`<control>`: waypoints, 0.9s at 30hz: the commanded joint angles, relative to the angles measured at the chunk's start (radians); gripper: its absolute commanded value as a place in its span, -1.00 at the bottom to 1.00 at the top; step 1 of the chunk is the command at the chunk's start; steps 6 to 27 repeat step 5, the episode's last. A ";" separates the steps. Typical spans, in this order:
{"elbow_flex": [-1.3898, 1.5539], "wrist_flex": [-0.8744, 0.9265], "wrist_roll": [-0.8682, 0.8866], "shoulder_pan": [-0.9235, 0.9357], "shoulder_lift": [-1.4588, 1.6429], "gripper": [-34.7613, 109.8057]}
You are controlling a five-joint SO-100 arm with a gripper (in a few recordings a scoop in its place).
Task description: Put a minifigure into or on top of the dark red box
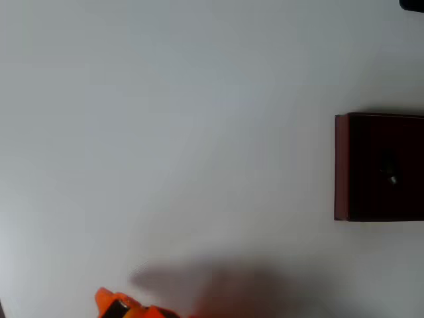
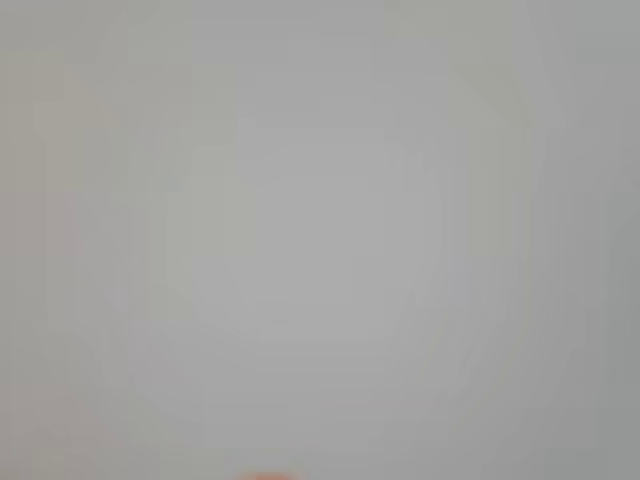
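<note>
Item, as I read it from the overhead view: minifigure (image 1: 391, 177) — a tiny, light, rigid speck, best pinched at the torso — lying inside the dark red box (image 1: 342, 165) at the tabletop's (image 1: 199, 132) right edge; gripper (image 1: 122, 306) near-left, opening unreadable.

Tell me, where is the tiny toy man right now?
In the overhead view, the minifigure lies inside the dark red box at the right edge, far from the orange gripper at the bottom.

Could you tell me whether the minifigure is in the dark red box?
In: the minifigure lies on the dark interior of the dark red box.
</note>
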 commanded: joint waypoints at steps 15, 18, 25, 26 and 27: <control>-0.003 -0.003 0.011 -0.018 0.017 -0.52; -0.003 -0.003 0.011 -0.018 0.017 -0.52; -0.003 -0.003 0.011 -0.018 0.017 -0.52; -0.003 -0.003 0.011 -0.018 0.017 -0.52; -0.003 -0.003 0.011 -0.018 0.017 -0.52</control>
